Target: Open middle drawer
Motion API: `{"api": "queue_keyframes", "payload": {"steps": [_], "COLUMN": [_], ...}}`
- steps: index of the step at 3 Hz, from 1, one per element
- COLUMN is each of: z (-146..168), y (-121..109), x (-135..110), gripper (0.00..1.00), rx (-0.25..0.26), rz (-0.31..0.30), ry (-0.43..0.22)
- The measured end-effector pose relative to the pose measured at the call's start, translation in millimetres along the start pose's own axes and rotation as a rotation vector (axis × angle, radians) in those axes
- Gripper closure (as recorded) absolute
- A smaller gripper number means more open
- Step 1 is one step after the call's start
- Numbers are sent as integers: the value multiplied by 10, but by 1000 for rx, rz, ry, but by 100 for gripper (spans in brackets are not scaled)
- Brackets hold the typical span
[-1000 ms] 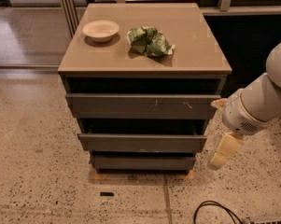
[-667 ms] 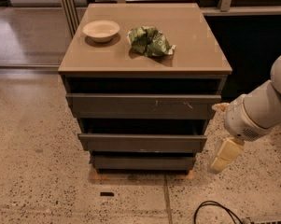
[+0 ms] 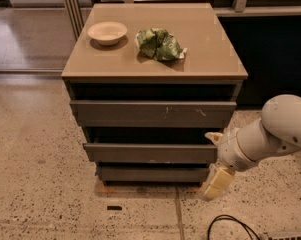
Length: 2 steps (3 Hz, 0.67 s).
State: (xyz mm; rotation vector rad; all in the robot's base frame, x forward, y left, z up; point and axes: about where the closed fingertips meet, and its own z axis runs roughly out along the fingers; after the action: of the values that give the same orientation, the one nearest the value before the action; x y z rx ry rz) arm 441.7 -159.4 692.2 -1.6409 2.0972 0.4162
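Observation:
The cabinet [image 3: 155,66] has three handle-less dark drawer fronts. The middle drawer [image 3: 150,153] has a plain front and sits between the scratched top front [image 3: 152,113] and the short bottom front [image 3: 152,174]. A dark gap shows above it. My gripper [image 3: 216,159] is at the right end of the middle drawer, fingers apart. One pale fingertip [image 3: 213,136] is near the front's upper right corner. The other [image 3: 217,183] hangs lower, beside the bottom front. It holds nothing.
A white bowl [image 3: 107,32] and a crumpled green bag [image 3: 160,44] lie on the cabinet top. A black cable [image 3: 230,226] lies on the speckled floor at the front right. A dark wall stands behind and to the right.
My gripper has moved down and a little left, from beside the top drawer front to the right end of the middle drawer. The drawers have not moved.

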Motion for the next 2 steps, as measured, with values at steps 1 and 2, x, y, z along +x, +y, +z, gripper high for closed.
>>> {"api": "queue_keyframes", "payload": {"steps": [1,2], "z": [781,782], "y": [-111,-111], "x": [25,25], "gripper": [0,0], "rx": [-45,-46], "rz": [-23,-23], "ry": [-29,-29]}}
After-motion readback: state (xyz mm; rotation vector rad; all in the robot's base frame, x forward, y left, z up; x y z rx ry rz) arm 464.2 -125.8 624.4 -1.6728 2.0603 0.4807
